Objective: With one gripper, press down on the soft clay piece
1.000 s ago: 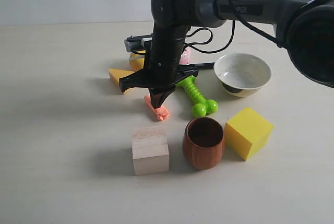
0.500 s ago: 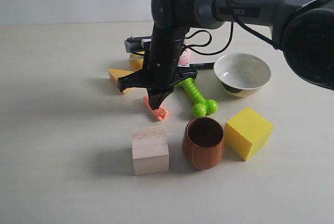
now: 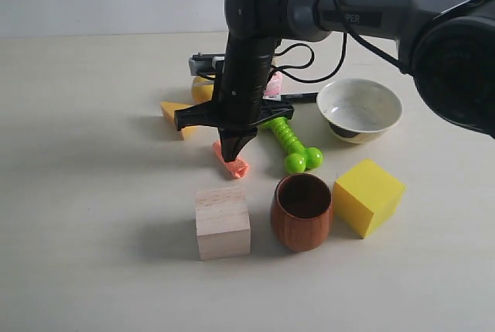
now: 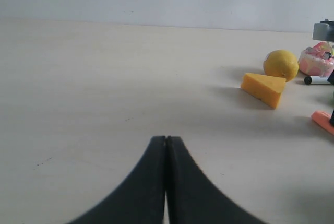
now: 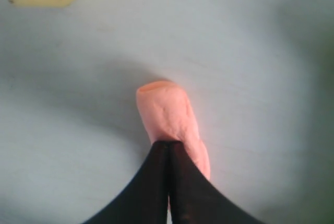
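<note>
The salmon-pink clay roll (image 3: 234,165) lies on the table between the wooden cube and the green bone toy. My right gripper (image 3: 230,154) points straight down, shut, with its tip resting on top of the roll. The right wrist view shows the joined fingertips (image 5: 168,143) touching the clay's (image 5: 166,115) upper surface near its middle, with nothing held between them. My left gripper (image 4: 166,139) is shut over bare table, far from the clay (image 4: 322,120), which shows at that view's edge. The left gripper does not appear in the exterior view.
Close round the clay are a pale wooden cube (image 3: 223,221), a brown wooden cup (image 3: 302,212) and a green bone toy (image 3: 292,144). Farther off sit a yellow cube (image 3: 369,196), a white bowl (image 3: 360,109), a cheese wedge (image 3: 176,111), a lemon (image 3: 203,90) and a pink cake toy (image 3: 273,83).
The right gripper's shut tip has sunk slightly onto the clay roll. The other objects have not moved.
</note>
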{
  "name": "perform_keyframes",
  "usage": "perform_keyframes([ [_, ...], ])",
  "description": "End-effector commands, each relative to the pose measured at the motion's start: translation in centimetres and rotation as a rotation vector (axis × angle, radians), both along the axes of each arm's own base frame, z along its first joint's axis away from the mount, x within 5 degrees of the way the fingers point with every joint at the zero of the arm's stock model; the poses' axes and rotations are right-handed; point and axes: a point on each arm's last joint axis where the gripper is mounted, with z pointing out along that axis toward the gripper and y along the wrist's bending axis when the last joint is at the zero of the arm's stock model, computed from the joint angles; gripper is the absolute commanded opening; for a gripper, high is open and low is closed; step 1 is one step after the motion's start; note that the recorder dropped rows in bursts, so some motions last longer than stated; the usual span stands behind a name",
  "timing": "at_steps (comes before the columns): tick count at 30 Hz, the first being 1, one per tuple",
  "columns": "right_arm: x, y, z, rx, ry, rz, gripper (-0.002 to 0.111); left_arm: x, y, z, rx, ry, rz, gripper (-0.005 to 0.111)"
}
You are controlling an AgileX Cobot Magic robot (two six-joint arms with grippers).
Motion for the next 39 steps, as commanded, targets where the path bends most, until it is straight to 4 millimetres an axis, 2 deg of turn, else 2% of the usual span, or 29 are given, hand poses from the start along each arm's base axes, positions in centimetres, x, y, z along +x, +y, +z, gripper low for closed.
perform_keyframes([
  [1, 0.7, -0.9, -2.9, -0.067, -0.016, -0.019, 0.0, 0.0, 0.0, 0.2, -0.005, -0.018, 0.005, 0.0],
  [13, 0.7, -1.7, -5.8, -0.12, 0.043, -0.054, 0.0, 0.0, 0.0, 0.2, -0.005, -0.018, 0.005, 0.0],
  [39, 1.0, -2.2, -7.8, -0.13, 0.045, -0.079, 0.0, 0.0, 0.0, 0.2, -0.005, -0.018, 0.005, 0.0],
])
